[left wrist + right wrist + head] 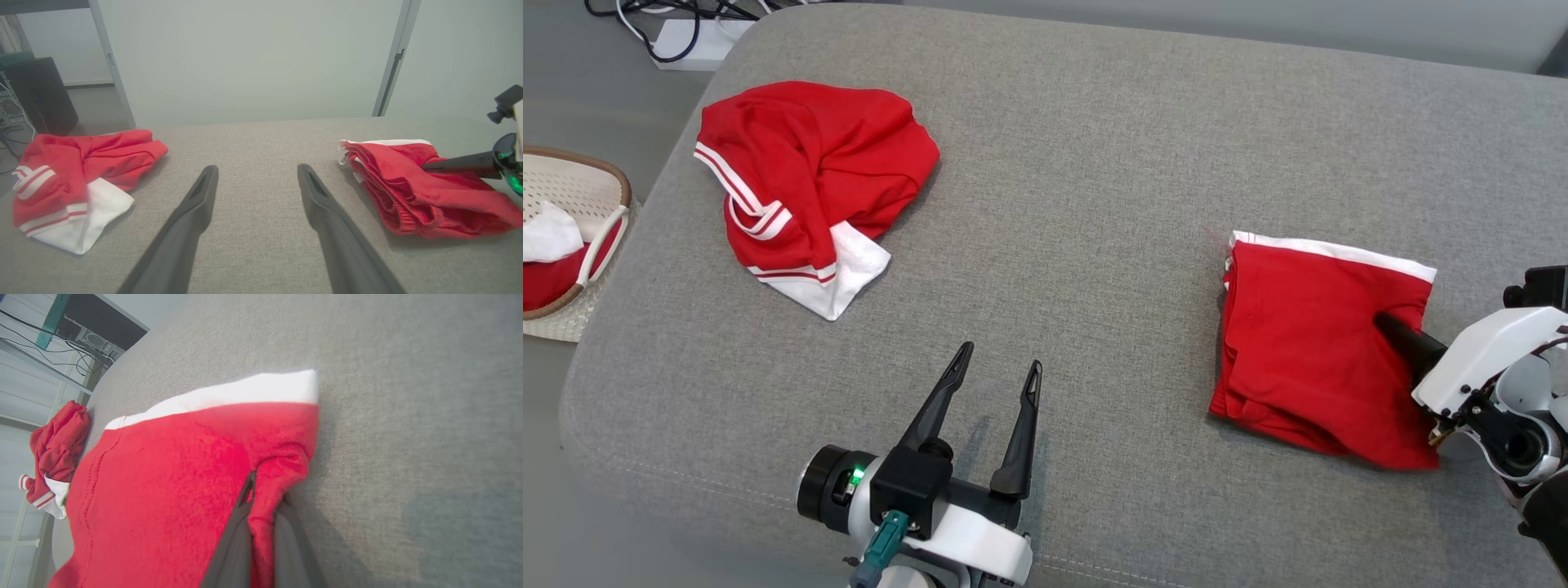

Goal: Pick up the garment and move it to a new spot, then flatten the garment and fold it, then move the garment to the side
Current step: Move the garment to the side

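In the head view, a woven basket sits beyond the left edge of the grey padded surface, holding a white cloth and a red cloth. The folded garment lies near the right edge, its white band on the far side. The right tool is clamped on its right side. The left tool hangs spread and empty by the near edge. A crumpled garment lies toward the far left corner.

In the left wrist view, the parted fingers point between the two garments, well apart from both.

In the right wrist view, a ridge of the folded garment's red cloth is pinched between the tool's fingers, near the white-banded corner.
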`<state>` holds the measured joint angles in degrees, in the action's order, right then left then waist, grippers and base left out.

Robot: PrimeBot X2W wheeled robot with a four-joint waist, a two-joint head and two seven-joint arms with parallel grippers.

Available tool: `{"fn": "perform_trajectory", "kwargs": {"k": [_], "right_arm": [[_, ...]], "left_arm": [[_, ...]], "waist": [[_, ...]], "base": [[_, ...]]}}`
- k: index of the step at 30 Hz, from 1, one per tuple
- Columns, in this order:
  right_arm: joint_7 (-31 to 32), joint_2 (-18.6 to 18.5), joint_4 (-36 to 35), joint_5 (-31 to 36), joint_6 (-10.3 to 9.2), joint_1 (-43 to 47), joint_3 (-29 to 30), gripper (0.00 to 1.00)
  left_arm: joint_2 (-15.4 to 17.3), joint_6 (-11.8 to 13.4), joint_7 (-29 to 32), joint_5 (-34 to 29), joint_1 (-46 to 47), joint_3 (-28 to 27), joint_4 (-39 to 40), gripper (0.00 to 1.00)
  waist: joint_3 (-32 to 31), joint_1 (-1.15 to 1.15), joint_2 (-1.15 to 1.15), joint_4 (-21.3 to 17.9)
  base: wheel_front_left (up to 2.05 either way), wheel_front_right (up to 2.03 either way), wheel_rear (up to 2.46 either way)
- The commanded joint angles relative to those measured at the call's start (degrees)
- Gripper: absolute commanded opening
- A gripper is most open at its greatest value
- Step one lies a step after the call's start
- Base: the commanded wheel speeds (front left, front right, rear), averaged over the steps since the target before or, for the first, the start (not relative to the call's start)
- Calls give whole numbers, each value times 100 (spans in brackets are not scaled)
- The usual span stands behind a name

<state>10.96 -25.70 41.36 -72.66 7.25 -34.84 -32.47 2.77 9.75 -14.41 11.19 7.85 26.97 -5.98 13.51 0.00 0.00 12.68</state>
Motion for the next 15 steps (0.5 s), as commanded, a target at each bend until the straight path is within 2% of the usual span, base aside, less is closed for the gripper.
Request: {"fn": "perform_trajectory", "kwargs": {"k": [1, 9, 15], "right_arm": [[-185, -137, -179, -60, 24, 30, -143, 0], [-763, -284, -419, -45, 24, 71, -486, 0], [-1204, -370, -444, -46, 24, -6, -743, 0]], "left_arm": [[10, 61, -59, 47, 162, -158, 128, 100], [10, 38, -59, 20, 141, -195, 112, 100], [10, -11, -59, -42, 188, -212, 139, 100]], "waist": [[-25, 0, 0, -5], [-93, 0, 0, -54], [-117, 0, 0, -262]], "base": [[0, 0, 0], [0, 0, 0], [0, 0, 0]]}}
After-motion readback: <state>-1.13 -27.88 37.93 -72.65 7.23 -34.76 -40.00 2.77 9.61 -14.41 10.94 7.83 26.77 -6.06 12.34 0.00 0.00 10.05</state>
